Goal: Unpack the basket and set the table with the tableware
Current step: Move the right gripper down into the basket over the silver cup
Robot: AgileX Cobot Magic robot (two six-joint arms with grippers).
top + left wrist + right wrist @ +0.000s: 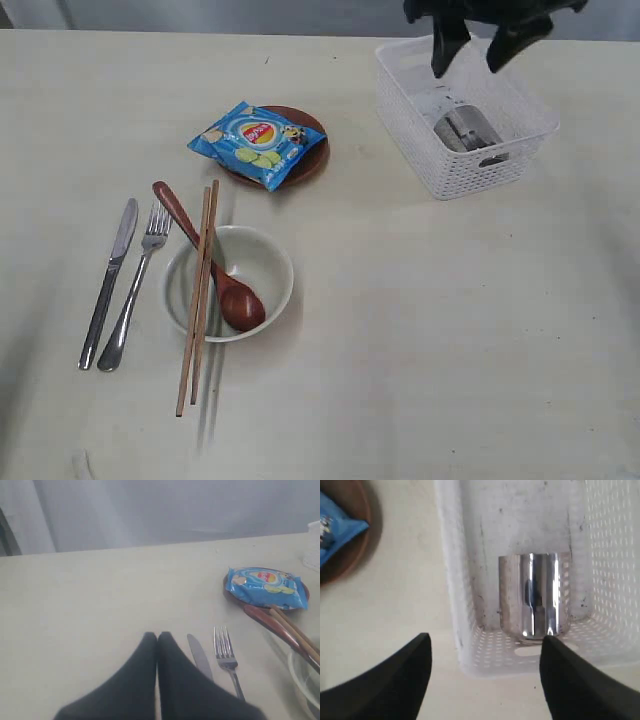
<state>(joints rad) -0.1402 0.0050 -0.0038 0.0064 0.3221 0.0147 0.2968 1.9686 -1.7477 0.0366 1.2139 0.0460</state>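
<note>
The steel cup (pixel 466 130) is seen lying on its side in the basket (pixel 470 178), upper right of the frame, beneath the right gripper (pixel 472 58), whose jaws are spread wide. The left gripper (pixel 157 642) is held with jaws pressed together. The basket wall could be struck or dragged, since the cup lies close against it.

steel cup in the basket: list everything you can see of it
The steel cup is small and cylindrical, of polished metal with mirror-bright vertical streaks. It seems to lie on its side on the floor of the white basket, one end close to the end wall with the cut-out handle. Which end is the mouth is unclear. The right gripper hangs open above it, apart.
</note>
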